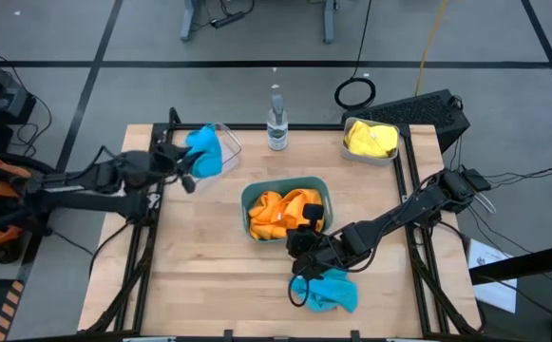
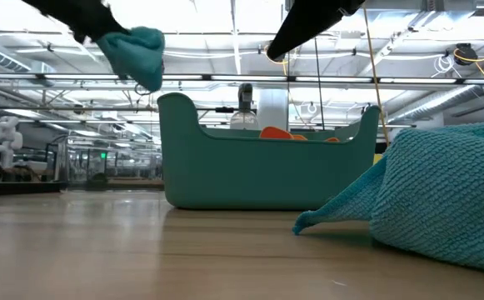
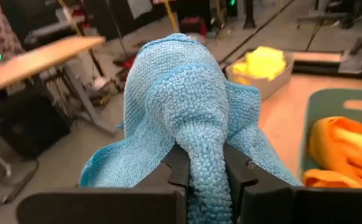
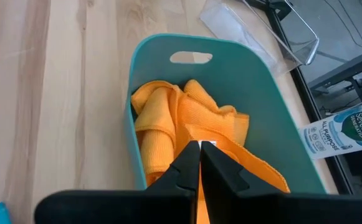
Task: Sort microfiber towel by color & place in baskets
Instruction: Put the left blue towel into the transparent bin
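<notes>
the step in hand is a blue delivery: the left gripper (image 3: 205,171) has its jaws clenched on a blue towel (image 1: 204,150) and holds it in the air at the near rim of the clear basket (image 1: 228,140), which sits at the far left of the table (image 1: 199,275); the cloth hangs bunched below the jaws, clear of the wood. the next move, as i judge it, is to carry that towel fully over the clear basket's opening and release it so the cloth falls inside rather than draping over the rim. the right gripper (image 4: 199,163) hovers over the near end of the teal basket (image 1: 253,195) at mid-table, its jaws pressed together on nothing that shows, with the orange towels (image 1: 280,214) heaped in the basket right below. a second blue towel (image 1: 328,290) lies crumpled on the table just beside that gripper, toward the front edge, and looks to be the right arm's next pick. the pale grey basket (image 1: 356,152) at the far right corner already has a yellow towel (image 1: 371,140) in it. a clear spray bottle (image 1: 276,122) stands between the clear and grey baskets at the back edge, near the left arm's drop spot, so a wide swing there could knock it; otherwise the teal basket stands between the left arm and the loose towel.
</notes>
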Controlling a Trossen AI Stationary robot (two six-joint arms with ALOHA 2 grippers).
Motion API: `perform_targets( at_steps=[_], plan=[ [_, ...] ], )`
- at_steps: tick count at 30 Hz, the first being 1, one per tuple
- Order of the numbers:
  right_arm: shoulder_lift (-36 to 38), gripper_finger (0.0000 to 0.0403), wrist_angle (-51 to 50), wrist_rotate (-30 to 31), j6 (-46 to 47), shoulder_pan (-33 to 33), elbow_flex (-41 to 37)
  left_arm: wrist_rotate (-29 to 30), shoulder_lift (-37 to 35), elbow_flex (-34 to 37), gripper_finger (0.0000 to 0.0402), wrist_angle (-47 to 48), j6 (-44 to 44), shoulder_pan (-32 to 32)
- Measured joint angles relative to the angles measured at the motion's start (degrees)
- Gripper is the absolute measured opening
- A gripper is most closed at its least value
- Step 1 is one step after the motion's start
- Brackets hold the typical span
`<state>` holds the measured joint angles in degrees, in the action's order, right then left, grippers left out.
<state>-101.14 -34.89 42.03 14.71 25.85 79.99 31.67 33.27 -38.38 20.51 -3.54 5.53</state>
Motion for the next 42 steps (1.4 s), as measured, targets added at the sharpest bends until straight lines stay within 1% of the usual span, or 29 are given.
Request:
perform_targets(
  at_steps=[6,10,11,13,15,16,20,22,26,30,32,33,38,42],
  plan=[
    [0.0,0.0006,-0.2,-0.2,-0.4,0.2,0.0,-13.8,4.8,0.0,0.0038,-0.6,0.0,16.4],
    [0.0,0.0006,-0.8,-0.3,-0.3,0.4,0.0,-17.8,8.4,0.0,0.0038,2.1,-1.6,25.5],
    [0.0,0.0006,-0.8,-0.2,-0.1,0.5,0.0,-20.1,9.5,0.0,0.0038,3.5,-2.2,27.5],
    [0.0,0.0006,-0.8,-0.3,0.4,0.5,0.0,-26.4,11.8,0.0,0.0038,6.1,-2.8,30.6],
    [0.0,0.0006,-0.9,-0.2,0.9,0.5,0.0,-31.4,14.2,0.0,0.0038,7.3,-2.6,32.7],
    [0.0,0.0006,-1.0,-0.2,0.9,0.5,0.0,-32.8,15.5,0.0,0.0038,7.4,-1.8,33.5],
    [0.0,0.0006,-0.6,-0.1,1.4,0.5,-0.7,-36.2,20.1,0.0,0.0038,7.3,0.2,36.1],
    [0.0,0.0006,-0.4,-0.2,1.8,0.5,-1.2,-38.5,22.2,0.0,0.0038,7.0,-0.2,37.1],
    [0.0,0.0006,-0.4,-0.1,2.7,0.5,-2.7,-40.7,25.3,0.0,0.0038,6.9,-1.5,39.4],
    [0.0,0.0006,-0.2,-0.1,3.5,0.5,-3.7,-46.6,27.3,0.0,0.0038,6.4,-1.3,42.3],
    [0.0,0.0006,-0.1,-0.1,3.7,0.5,-3.9,-47.1,27.8,0.0,0.0039,5.4,-1.3,43.4],
    [0.0,0.0006,-0.1,-0.1,3.7,0.5,-4.0,-46.3,28.0,0.0,0.0043,4.8,-1.2,44.0],
    [0.0,0.0006,0.0,-0.1,3.7,0.5,-4.0,-38.5,28.6,-0.1,0.007,2.1,1.6,45.6],
    [0.0,0.0006,0.1,-0.1,3.7,0.5,-4.0,-35.3,29.8,-0.1,0.0077,1.9,1.7,45.6]
  ],
)
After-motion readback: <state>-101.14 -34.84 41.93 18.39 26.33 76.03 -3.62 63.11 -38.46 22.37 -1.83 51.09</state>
